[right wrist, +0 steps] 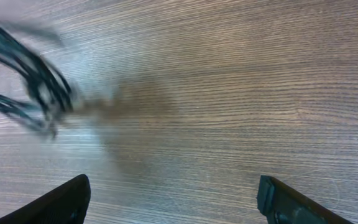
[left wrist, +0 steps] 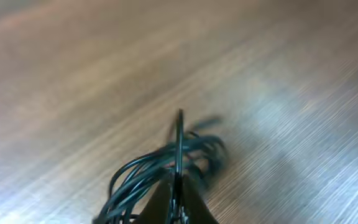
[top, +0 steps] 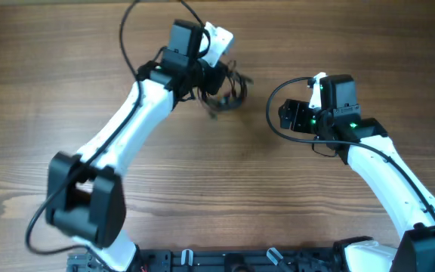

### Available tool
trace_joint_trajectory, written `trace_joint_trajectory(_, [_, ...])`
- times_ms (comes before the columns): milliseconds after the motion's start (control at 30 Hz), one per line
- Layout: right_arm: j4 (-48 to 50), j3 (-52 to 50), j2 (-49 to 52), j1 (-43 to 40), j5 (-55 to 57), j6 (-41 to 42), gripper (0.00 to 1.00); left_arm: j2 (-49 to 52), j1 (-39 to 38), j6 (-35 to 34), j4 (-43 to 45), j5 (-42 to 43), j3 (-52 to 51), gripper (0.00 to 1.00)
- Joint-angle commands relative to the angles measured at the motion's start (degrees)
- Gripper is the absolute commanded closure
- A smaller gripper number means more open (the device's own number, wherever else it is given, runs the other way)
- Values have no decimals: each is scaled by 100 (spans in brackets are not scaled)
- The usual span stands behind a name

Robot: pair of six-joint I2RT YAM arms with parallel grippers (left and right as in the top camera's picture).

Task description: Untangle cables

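**Untangling cables, opening step: one arm holds the bundle, and the second grasp is not yet made.**

The left fingers (left wrist: 188,205) are pressed together, pinching the cables (top: 229,92), which form one dark coiled bundle at the far middle of the surface (top: 217,196). A soft shadow beside the bundle in the right wrist view suggests it is raised clear, though blur forbids certainty. The right fingers (right wrist: 55,202) are spread wide, hold nothing, and stand near the bundle on its right, apart from it. No strand appears separated, so the task is judged barely begun. The next move calls for the right fingers to reach a single outer loop or plug end, close on it alone, and draw it away from the left grasp.
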Motion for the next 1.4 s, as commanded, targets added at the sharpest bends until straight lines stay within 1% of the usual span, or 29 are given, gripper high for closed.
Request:
trace_joint_trajectory(0, [-31,72,-111,-13,28,-103,12,-533,-15,-15,22,-133,70,96])
trace_joint_trajectory(67, [-22,72,-111,-13,-330,-133,11,-730,-15,-15,22,-133,116,96])
trace_joint_trajectory(167, [170,72,-111,-13,-1060,-588,9,-942,-17,-173,17,-131,212,96])
trace_joint_trajectory(267, [354,72,-107,-13,-1058,-498,7,-1005,-9,-166,63,-313,212,96])
trace_joint_trajectory(300, [407,72,-105,-13,-997,-313,4,-1005,-9,-186,55,-299,212,96])
trace_joint_trajectory(333, [426,72,-105,-13,-960,-221,4,-1016,-31,-210,33,-297,216,96])
trace_joint_trajectory(433, [538,70,-103,-13,-1121,-313,4,-1182,-232,-199,-2,-304,216,96])
trace_joint_trajectory(500, [811,70,-35,-13,-1480,-625,4,-1340,-400,-164,57,-304,227,96])
trace_joint_trajectory(600, [1161,70,90,-13,-1611,-627,5,-1438,-444,-175,59,-304,247,96])
trace_joint_trajectory(667, [1552,70,275,-13,-1958,-629,6,-1488,-444,-214,52,-302,247,96])
trace_joint_trajectory(733, [1860,70,472,-13,-2135,-605,9,-1547,-450,-214,26,-302,247,96])
trace_joint_trajectory(800, [2079,70,634,-13,-2227,-509,9,-1609,-455,-212,-4,-302,247,96])
trace_joint_trajectory(900, [2411,70,767,-13,-2765,-549,9,-1738,-455,-212,-9,-302,247,96])
trace_joint_trajectory(967, [2531,70,767,-11,-2817,-542,9,-1810,-455,-214,-9,-302,247,96])
trace_joint_trajectory(1067, [2767,70,767,-11,-3235,-551,9,-1886,-455,-267,-11,-302,247,96])
trace_joint_trajectory(1233, [2922,70,767,-7,-3591,-601,9,-1886,-472,-378,-15,-299,247,96])
trace_joint_trajectory(1367, [3088,70,782,-4,-3600,-627,9,-1886,-505,-472,-13,-208,247,96])
